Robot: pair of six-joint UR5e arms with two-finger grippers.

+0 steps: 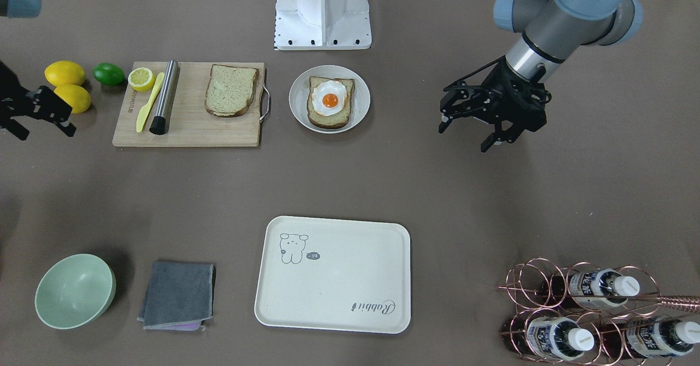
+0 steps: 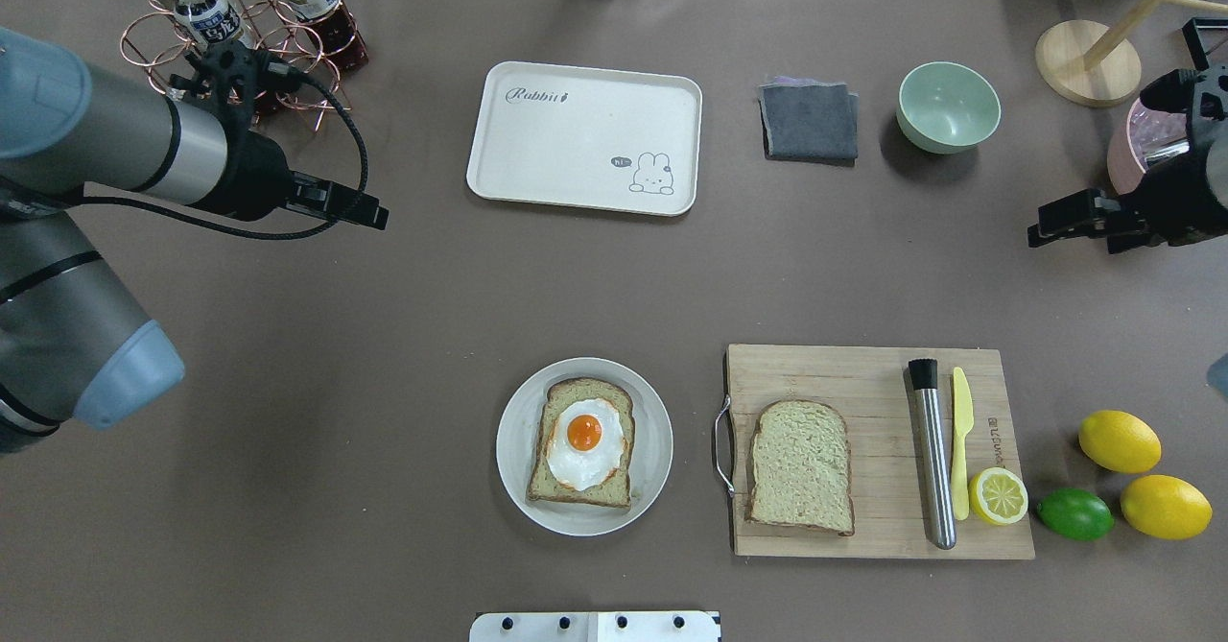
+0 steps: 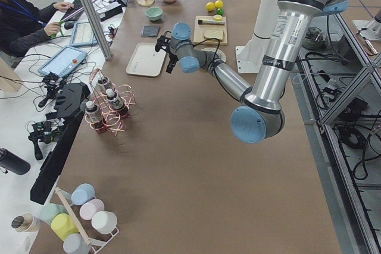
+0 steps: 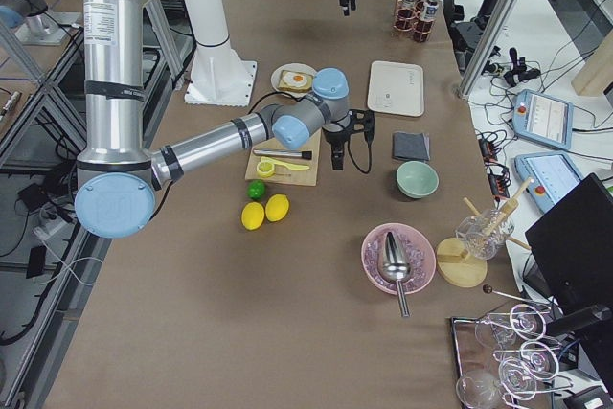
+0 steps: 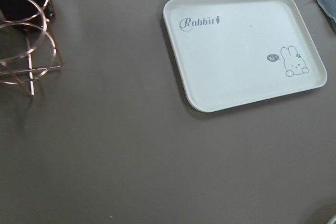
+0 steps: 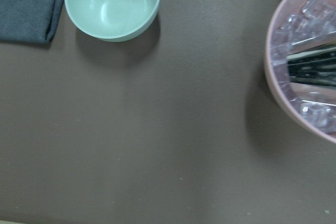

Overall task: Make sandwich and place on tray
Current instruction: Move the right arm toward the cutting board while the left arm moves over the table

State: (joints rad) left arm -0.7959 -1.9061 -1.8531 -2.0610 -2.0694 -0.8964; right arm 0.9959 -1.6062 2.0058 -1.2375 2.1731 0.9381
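Observation:
One bread slice with a white-and-orange fried egg (image 1: 330, 100) on top lies on a white plate (image 1: 298, 103), also seen in the overhead view (image 2: 513, 450). The second bread slice (image 1: 231, 90) lies bare on the wooden cutting board (image 1: 186, 131). The cream tray (image 1: 339, 278) is empty; it also shows in the overhead view (image 2: 576, 143) and the left wrist view (image 5: 236, 61). My left gripper (image 1: 464, 136) is open and empty, hovering beside the plate. My right gripper (image 1: 46, 133) is open and empty near the lemons.
On the board lie a steel muddler (image 1: 164, 97), a yellow knife (image 1: 149, 103) and a lemon half (image 1: 141, 78). Two lemons (image 1: 65, 73) and a lime (image 1: 109, 74) sit beside it. Elsewhere stand a green bowl (image 1: 74, 290), grey cloth (image 1: 178, 295), copper bottle rack (image 1: 596, 311) and pink ice bowl (image 6: 310, 61).

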